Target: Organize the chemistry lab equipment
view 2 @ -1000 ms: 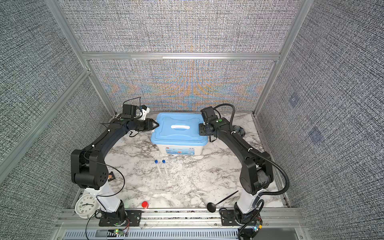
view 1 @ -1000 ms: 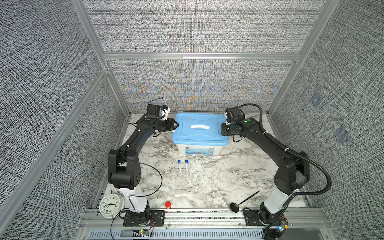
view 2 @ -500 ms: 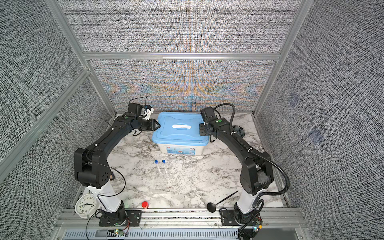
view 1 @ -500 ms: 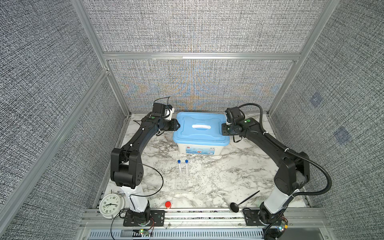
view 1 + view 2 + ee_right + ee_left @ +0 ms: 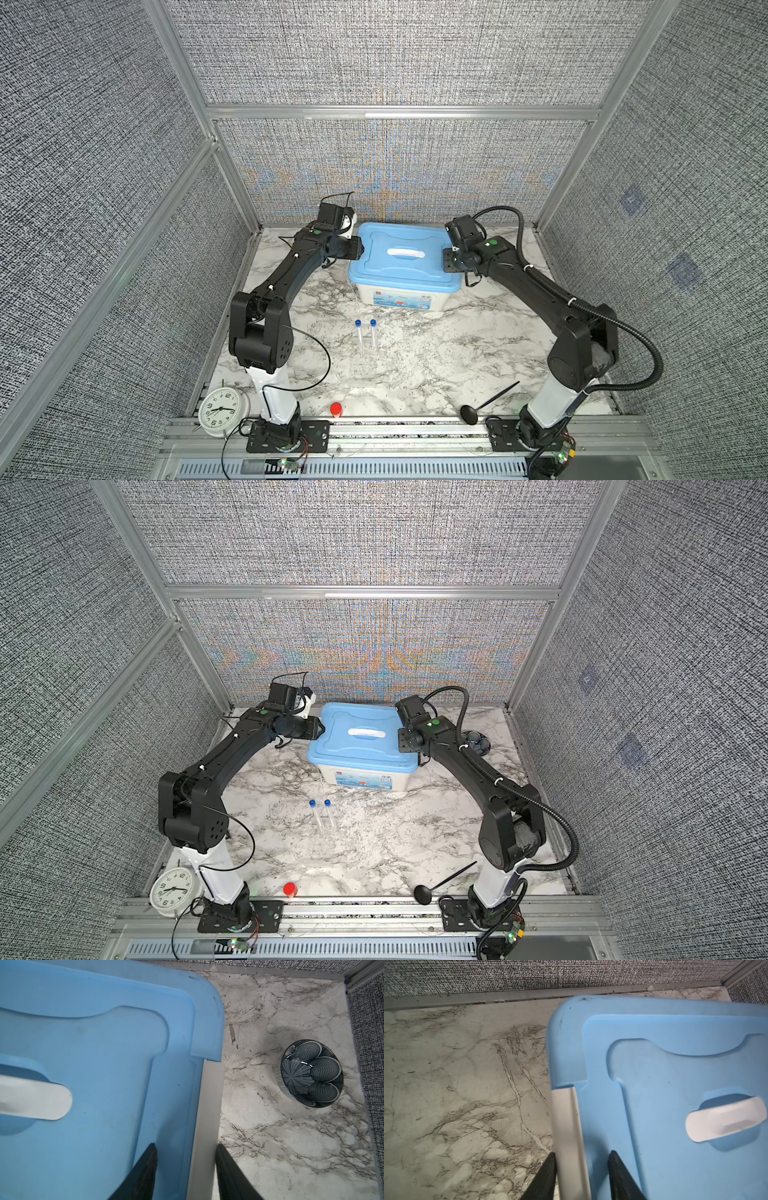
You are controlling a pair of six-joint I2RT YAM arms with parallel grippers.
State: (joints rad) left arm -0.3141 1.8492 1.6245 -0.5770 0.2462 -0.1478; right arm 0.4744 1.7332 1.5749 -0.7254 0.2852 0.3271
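Straddling a white plastic latch (image 5: 566,1126) at each end of the light-blue box lid (image 5: 405,266), left gripper (image 5: 582,1152) and right gripper (image 5: 186,1144) stand part-open, probably to unclip it; two clear blue-capped tubes (image 5: 373,332) wait centre-frame in a top view.

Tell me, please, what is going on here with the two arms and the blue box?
Both arms are at the storage box, one at each end. The left gripper straddles the white latch on its side, and the right gripper straddles the opposite latch; both sets of jaws are open, not yet clamped. The lid is still on. The blue-capped tubes sit untouched on the marble table in front of the box.
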